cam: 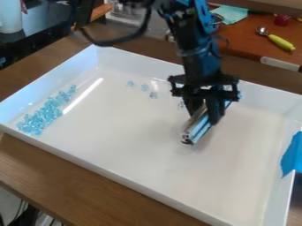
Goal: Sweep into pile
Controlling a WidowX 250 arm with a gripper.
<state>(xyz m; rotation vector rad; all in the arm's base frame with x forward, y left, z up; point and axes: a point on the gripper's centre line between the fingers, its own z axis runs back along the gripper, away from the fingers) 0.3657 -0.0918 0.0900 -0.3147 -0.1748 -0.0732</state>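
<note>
Blue-and-black robot arm enters from the top edge, right of centre, and hangs down over a large white rectangular tray with raised walls. Tray sits at a slant on a brown wood-grain counter.

Black two-finger gripper is inside the tray's outline, right of centre in the view. Jaws closed around a shiny silver bar-shaped tool, one finger to each side. Tool tilted across the view: near end low and to the left, far end up and to the right behind the gripper. Cannot tell whether it touches the tray floor.

Main cluster: clear pale-blue beads, gathered in a long strip just beside the tray's left wall, densest toward the near end, thinning toward the back. Well apart from the tool.

Stray pale-blue beads lie scattered toward the back wall, between cluster and gripper; one more right beside the gripper.

Blue tape-like patch on the right wall. Behind the tray, an orange-brown wooden surface carries a spoon with a yellow-green handle and a pale teal cloth.
</note>
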